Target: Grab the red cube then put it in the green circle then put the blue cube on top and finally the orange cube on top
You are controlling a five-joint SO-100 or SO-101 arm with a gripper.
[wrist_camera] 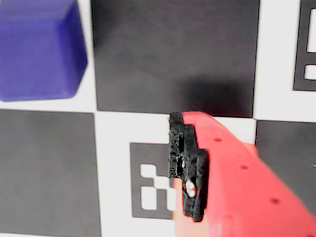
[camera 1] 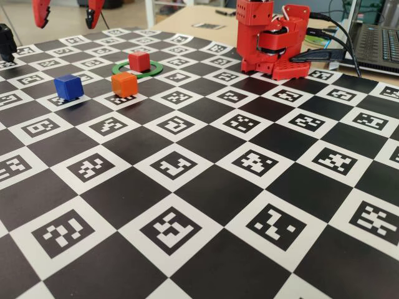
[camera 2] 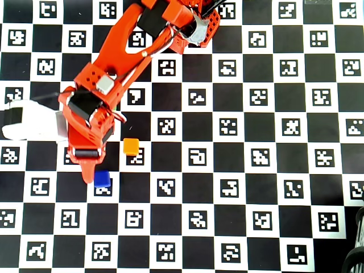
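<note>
- The red cube (camera 1: pixel 139 61) already sits inside the green circle (camera 1: pixel 153 70), so by my reading the first step is done and the blue one is next.
- In the fixed view the blue cube (camera 1: pixel 68 86) rests on the board at about 8 o'clock from the ring, well clear of it; the orange cube (camera 1: pixel 124 84) sits between the two, just outside the ring's rim.
- The gripper (camera 1: pixel 68 14) hangs high above the blue cube with its jaws spread wide and nothing between them, likely lined up for a descent.
- In the wrist view the blue cube (wrist_camera: pixel 39 49) lies at 10 o'clock from the one visible finger (wrist_camera: pixel 187 168), so it looks off-centre for a grasp.
- In the overhead view the arm (camera 2: pixel 114 74) hides the ring and red cube; the blue cube (camera 2: pixel 102 179) peeks out at its tip, orange cube (camera 2: pixel 131 147) at 1 o'clock from it.
- The surface is a black-and-white checkerboard mat (camera 1: pixel 206 187) printed with square markers.
- Behind it are a wooden desk (camera 1: pixel 206 15), a laptop (camera 1: pixel 377 43) and cables (camera 1: pixel 336 34).
</note>
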